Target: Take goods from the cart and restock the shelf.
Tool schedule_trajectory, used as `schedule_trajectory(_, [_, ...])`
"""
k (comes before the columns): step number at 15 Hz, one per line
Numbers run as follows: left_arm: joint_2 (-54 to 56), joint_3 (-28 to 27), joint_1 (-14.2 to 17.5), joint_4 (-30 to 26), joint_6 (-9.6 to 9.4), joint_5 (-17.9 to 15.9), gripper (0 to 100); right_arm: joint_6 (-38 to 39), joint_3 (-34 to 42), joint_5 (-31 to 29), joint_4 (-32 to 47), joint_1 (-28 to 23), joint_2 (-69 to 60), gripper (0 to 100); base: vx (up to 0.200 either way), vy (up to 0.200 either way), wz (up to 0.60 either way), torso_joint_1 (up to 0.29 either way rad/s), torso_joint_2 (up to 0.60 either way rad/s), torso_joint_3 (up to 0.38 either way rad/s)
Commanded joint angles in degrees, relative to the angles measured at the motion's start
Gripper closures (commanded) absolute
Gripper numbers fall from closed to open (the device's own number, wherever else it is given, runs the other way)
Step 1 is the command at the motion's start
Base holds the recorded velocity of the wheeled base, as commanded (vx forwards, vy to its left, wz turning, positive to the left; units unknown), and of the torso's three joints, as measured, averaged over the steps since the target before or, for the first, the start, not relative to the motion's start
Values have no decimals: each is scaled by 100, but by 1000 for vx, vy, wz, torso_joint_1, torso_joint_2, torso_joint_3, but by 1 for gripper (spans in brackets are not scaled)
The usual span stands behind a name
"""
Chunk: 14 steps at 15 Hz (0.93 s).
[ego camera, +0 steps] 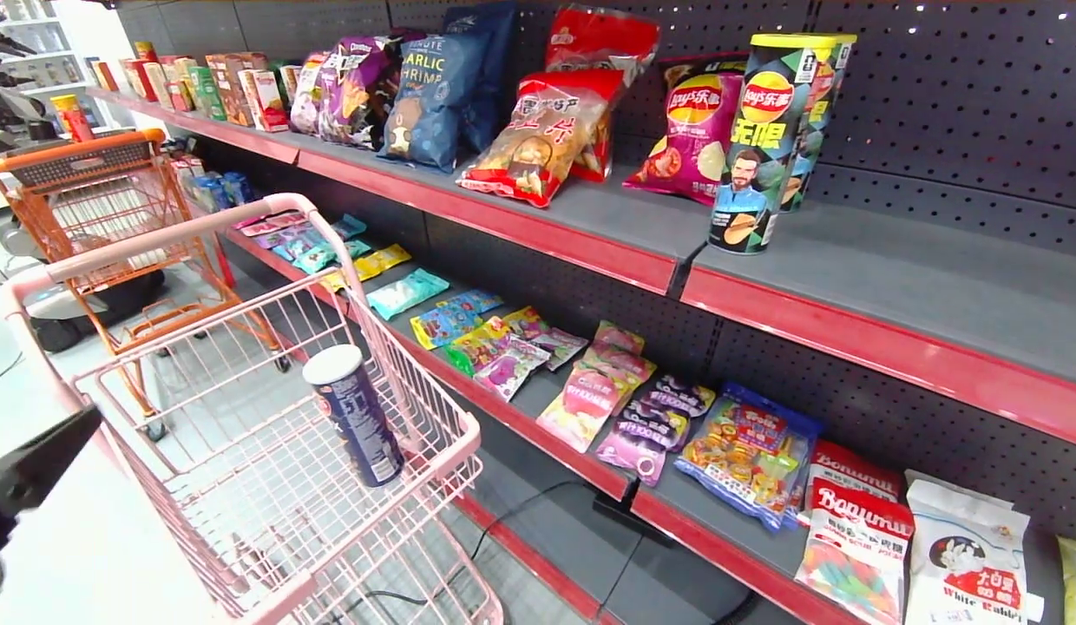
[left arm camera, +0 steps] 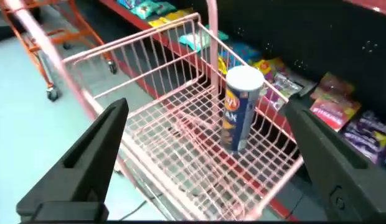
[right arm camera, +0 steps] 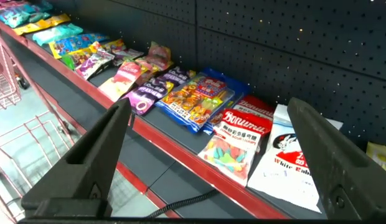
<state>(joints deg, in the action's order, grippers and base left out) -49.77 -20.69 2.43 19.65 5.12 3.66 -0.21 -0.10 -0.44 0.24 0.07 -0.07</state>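
A dark blue chip can point(ego camera: 356, 415) with a white lid leans upright against the shelf-side wall of the pink wire cart point(ego camera: 243, 469). The left wrist view looks down on that can point(left arm camera: 240, 109) inside the cart point(left arm camera: 143, 93), and my left gripper point(left arm camera: 208, 165) hangs open left of the basket, well apart from the can. A black part of the left arm point(ego camera: 26, 473) sits at the head view's left edge. My right gripper point(right arm camera: 211, 165) is open in front of the lower shelf point(right arm camera: 149, 134), facing candy bags point(right arm camera: 196, 96), with nothing between its fingers. Two tall chip cans point(ego camera: 768, 139) stand on the upper shelf point(ego camera: 894, 278).
Snack bags point(ego camera: 538, 139) and boxes line the upper shelf; flat candy packs point(ego camera: 590, 399) cover the lower one. Bare shelf lies right of the tall cans. An orange cart point(ego camera: 95, 200) stands behind the pink one. A black cable point(ego camera: 538, 512) runs along the floor under the shelf.
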Motion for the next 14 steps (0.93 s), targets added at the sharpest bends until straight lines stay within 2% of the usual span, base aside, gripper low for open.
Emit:
schedule_trajectory(1, [-3495,-252,610,2025,-547,-779,0,-6,1,0,2,1,7,0,0,0,0,0,0,0])
schedule_trajectory(2, [-3864,-260,645,2166,-670,-1016,0,-6,1,9,2,1,7,0,0,0,0,0,0,0])
schedule_trajectory(4, [-4286,-260,513,2588,-697,-1209,0,-6,1,0,2,1,7,0,0,0,0,0,0,0])
schedule_trajectory(5, [-4691,-208,311,2974,-705,-1271,0,-6,1,0,2,1,7,0,0,0,0,0,0,0])
schedule_trajectory(7, [-4752,-190,311,3018,-705,-1280,0,-6,1,0,2,1,7,0,0,0,0,0,0,0])
schedule_trajectory(8, [-5376,-41,302,3537,-1206,-1675,0,-6,1,0,2,1,7,0,0,0,0,0,0,0])
schedule_trajectory(9, [-5552,-41,302,3695,-1373,-1781,0,-14,1,9,2,1,7,0,0,0,0,0,0,0])
schedule_trajectory(12, [-5851,-111,250,3924,-1426,-1913,0,-14,1,9,2,1,7,0,0,0,0,0,0,0])
schedule_trajectory(14, [-6431,-199,250,4486,-1444,-2071,0,-14,1,9,2,1,7,0,0,0,0,0,0,0])
